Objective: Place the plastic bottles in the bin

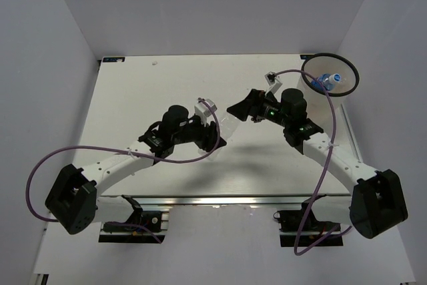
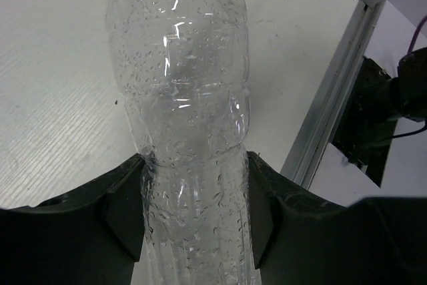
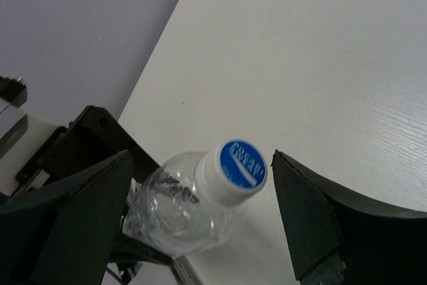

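Note:
My left gripper [image 2: 193, 213] is shut on a clear unlabelled plastic bottle [image 2: 180, 85] wet with droplets, gripping its lower body and holding it above the table. In the top view this gripper [image 1: 212, 139] is at mid-table. My right gripper [image 1: 235, 108] is open, just beyond the bottle's top end. In the right wrist view the bottle's white cap with a blue top [image 3: 235, 168] lies between my spread right fingers [image 3: 303, 211], touching neither. The bin [image 1: 331, 53] stands at the far right corner, with a blue-labelled bottle [image 1: 328, 82] inside.
A metal rail [image 2: 333, 98] runs along the table's near edge below the held bottle. Grey walls enclose the table on three sides. A purple cable [image 1: 200, 158] loops from each arm.

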`<move>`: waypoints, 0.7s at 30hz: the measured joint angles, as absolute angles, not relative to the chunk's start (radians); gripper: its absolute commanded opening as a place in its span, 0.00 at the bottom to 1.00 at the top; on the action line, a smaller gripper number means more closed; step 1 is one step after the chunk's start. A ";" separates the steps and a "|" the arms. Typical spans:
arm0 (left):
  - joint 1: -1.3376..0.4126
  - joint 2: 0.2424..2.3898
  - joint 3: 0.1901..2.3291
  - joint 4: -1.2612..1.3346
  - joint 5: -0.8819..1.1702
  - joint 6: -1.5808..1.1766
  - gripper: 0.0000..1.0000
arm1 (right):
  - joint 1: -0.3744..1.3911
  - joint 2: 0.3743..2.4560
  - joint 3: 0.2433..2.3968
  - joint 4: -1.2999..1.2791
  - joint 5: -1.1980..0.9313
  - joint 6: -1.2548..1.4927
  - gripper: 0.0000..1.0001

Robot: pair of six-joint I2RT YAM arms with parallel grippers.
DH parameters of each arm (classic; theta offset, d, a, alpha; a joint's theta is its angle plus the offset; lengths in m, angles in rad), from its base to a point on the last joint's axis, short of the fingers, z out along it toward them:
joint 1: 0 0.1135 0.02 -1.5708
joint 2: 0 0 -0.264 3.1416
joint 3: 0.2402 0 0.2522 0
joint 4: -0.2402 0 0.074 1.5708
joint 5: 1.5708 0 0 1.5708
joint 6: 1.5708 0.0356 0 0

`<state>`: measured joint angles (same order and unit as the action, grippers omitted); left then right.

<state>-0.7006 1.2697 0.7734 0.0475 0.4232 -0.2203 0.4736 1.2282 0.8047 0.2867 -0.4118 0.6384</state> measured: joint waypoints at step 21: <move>-0.736 1.175 0.862 -0.010 0.019 -0.249 0.98 | 0.402 1.238 1.044 0.117 0.108 0.459 0.00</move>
<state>-0.7364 1.1748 0.8616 -0.0101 0.0193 -0.2493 0.4023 1.2381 1.0435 0.1165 0.1081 0.4595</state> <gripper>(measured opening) 0.983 0.420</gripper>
